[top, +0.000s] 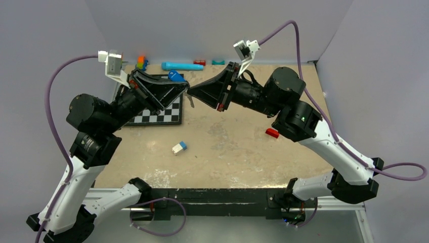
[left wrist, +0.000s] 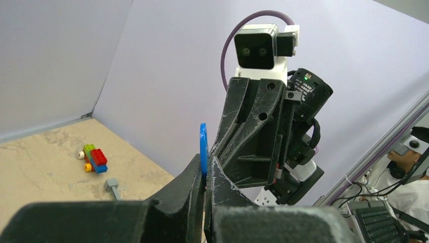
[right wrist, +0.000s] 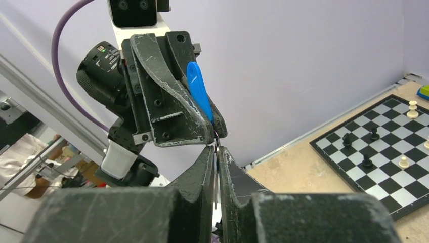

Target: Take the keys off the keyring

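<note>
Over the tabletop (top: 232, 152), left claw (top: 185, 87) is clenched on the blue-headed key (top: 176, 76). The right claw (top: 190, 93), tip-to-tip with it, pinches what seems the silver key (top: 191, 103). The keyring is hidden between them. Separation looks underway; next calls for working one key off the ring.

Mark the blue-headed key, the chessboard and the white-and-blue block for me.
blue-headed key (right wrist: 199, 93): right wrist view, on its flat blue head.
chessboard (top: 167, 115): top external view, on bare squares by its near edge.
white-and-blue block (top: 179, 147): top external view, where white meets blue.

tan table (top: 232, 147) | chessboard (top: 162, 115) | white-and-blue block (top: 179, 147) | red block (top: 272, 132) | cyan bar (top: 182, 66)
</note>
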You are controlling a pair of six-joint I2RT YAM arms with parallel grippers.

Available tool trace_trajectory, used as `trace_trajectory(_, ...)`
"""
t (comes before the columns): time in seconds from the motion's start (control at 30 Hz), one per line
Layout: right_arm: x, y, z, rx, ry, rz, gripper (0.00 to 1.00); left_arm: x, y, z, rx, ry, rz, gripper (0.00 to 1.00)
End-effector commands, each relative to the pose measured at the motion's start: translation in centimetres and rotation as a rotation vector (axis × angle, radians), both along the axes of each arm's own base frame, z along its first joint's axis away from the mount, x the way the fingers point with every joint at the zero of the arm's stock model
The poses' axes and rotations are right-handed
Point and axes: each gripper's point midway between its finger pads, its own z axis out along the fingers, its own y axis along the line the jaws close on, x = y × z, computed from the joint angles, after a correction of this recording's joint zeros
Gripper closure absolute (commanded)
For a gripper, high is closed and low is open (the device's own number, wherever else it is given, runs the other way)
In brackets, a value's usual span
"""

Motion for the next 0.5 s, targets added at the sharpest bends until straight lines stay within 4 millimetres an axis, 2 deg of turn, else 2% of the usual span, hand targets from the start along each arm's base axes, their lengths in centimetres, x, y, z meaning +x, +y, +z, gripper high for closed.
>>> trace_trajectory(0.0, -0.65, -0.71, 1.32, 0.046, -0.018, 0.01, 0.92, -0.03, 0.81, 1.82, -0.083, -0.027, 0.029, 1.0)
trace_trajectory(0.2, -0.7, -0.66, 1.18, 0.045, -0.016, 0.014, 0.91, 0.3, 1.05, 1.97, -0.108, -0.015, 0.046, 1.0)
trace_trajectory(0.47, -0.84, -0.6, 0.95, 0.044, -0.013, 0.021, 0.83, 0.44, 1.34, 2.22, -0.118, -0.016, 0.064, 1.0)
